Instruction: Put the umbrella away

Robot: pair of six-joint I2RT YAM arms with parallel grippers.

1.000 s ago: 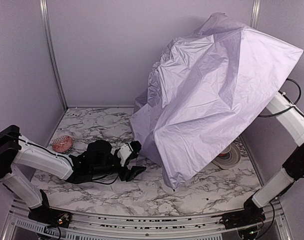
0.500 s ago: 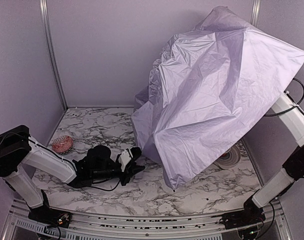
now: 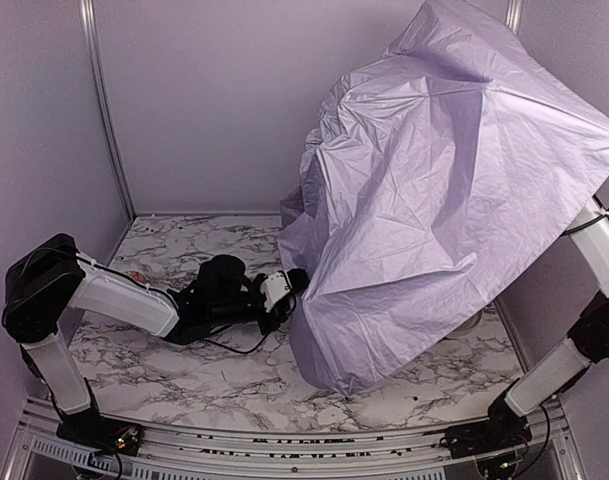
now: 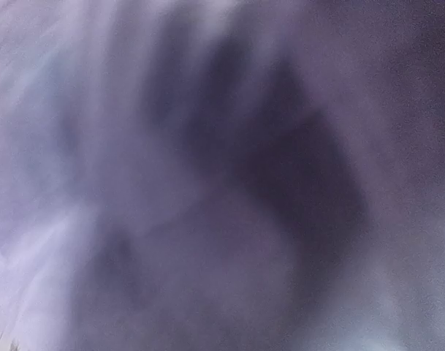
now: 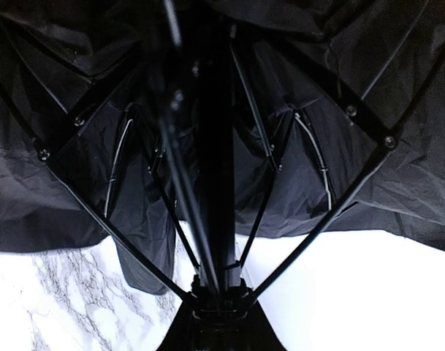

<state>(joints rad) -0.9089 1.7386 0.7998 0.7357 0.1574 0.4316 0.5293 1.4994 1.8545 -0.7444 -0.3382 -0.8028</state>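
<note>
Left fingers were pinched shut, tips against the left edge of the umbrella; whether they had caught any cloth could not be told. Right fingers were hidden under the canopy, apparently clamped on the thin black shaft, since the umbrella hung aloft at the right with its lower hem near the marble surface. Fully spread and unstrapped, it left collapsing, wrapping and stowing undone.

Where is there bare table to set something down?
Bare marble table along the near edge, between the left arm and the front rail; also the back-left corner, and a small patch between the umbrella and the right arm. Crowded: the right half under the umbrella, where the left pincer meets its fabric.
</note>
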